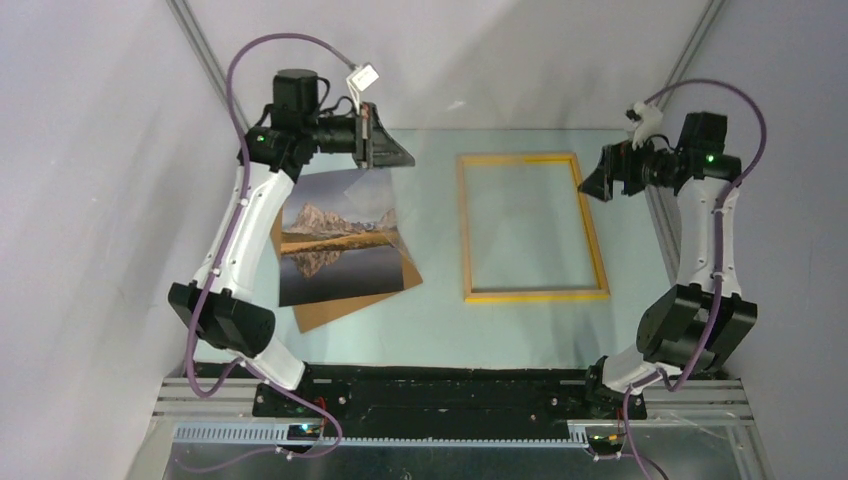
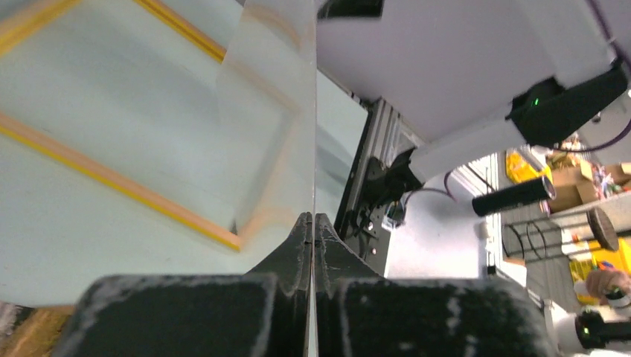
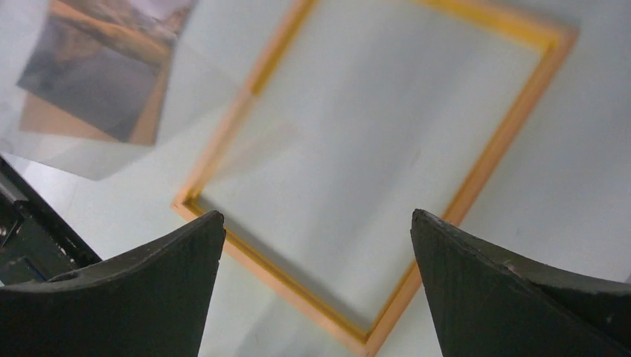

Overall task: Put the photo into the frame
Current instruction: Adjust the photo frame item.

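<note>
Photo, a thin rectangular print of a mountain mirrored in a lake, appears left of centre in the top view, picture side up. It sits over a plain brown backing board whose lower corner pokes out beneath it. To its right, apart from it on the pale table, we see the frame, a large rectangle of narrow yellow-orange wood with nothing inside. At the photo's upper edge the left gripper is up off the table; the right gripper hangs at the frame's upper right corner.

From the left wrist we see that gripper clamped tight on a thin clear sheet, seen edge-on, with the frame's rails visible through it.

From the right wrist we see the right gripper spread wide and gripping nothing, above the frame. The photo shows in the upper left corner, veiled by the sheet
</note>
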{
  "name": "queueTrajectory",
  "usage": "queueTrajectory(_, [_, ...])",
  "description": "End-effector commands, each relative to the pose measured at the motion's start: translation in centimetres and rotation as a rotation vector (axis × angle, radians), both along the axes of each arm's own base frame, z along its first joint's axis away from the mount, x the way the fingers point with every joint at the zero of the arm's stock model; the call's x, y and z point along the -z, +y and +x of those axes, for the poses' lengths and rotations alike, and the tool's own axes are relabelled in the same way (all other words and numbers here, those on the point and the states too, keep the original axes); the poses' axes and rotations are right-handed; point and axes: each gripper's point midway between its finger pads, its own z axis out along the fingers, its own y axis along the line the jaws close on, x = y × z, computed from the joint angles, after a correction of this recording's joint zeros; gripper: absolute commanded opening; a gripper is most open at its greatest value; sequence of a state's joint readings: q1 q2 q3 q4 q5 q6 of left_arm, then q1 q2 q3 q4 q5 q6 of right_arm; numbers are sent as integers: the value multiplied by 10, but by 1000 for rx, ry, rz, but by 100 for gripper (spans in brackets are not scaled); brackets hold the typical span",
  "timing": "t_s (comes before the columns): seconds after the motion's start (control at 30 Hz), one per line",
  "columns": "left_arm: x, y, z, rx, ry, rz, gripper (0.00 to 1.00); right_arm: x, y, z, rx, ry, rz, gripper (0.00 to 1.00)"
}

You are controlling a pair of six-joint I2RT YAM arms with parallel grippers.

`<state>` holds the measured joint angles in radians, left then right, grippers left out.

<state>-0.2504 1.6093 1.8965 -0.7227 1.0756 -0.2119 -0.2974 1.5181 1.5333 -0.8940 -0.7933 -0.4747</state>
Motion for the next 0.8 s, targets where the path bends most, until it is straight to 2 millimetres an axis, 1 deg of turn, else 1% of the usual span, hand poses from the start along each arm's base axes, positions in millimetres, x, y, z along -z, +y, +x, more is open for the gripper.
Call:
queueTrajectory(0.0, [-4, -10, -46, 104, -148, 29, 0, -54, 45, -9, -253, -109, 79, 99])
queueTrajectory(0.03, [-1, -14, -51, 112, -159, 47, 0, -67, 54, -8, -291, -135, 91, 99])
queueTrajectory(0.07, [3, -14, -58, 126, -183, 68, 0, -73, 59, -7, -317, -154, 93, 99])
queueTrajectory(0.1, [6, -18, -62, 136, -206, 88, 0, -82, 69, -9, -358, -165, 111, 99])
queueTrajectory(0.13, [7, -18, -67, 139, -209, 98, 0, -85, 75, -10, -392, -180, 109, 99])
queueTrajectory(0.17, [9, -20, -71, 143, -219, 113, 0, -90, 86, -16, -434, -163, 135, 99])
queueTrajectory(0.2, [8, -20, -74, 144, -230, 117, 0, -90, 91, -18, -467, -172, 133, 99])
queueTrajectory(0.23, [9, -22, -77, 148, -237, 126, 0, -91, 101, -26, -503, -145, 163, 99])
queueTrajectory(0.27, [6, -22, -80, 146, -250, 128, 0, -92, 106, -30, -536, -156, 170, 99])
queueTrajectory(0.37, [2, -24, -89, 163, -279, 129, 0, -83, 120, -46, -599, -116, 198, 99])
queueTrajectory(0.4, [-1, -24, -91, 164, -290, 128, 0, -78, 123, -49, -617, -112, 207, 99])
queueTrajectory(0.5, [-5, -22, -92, 154, -320, 133, 0, -73, 131, -66, -657, -90, 226, 99])
queueTrajectory(0.6, [-5, -21, -89, 138, -330, 144, 0, -67, 132, -78, -666, -82, 236, 99])
queueTrajectory(0.77, [-5, -20, -88, 133, -336, 153, 0, -64, 123, -76, -598, -121, 180, 97])
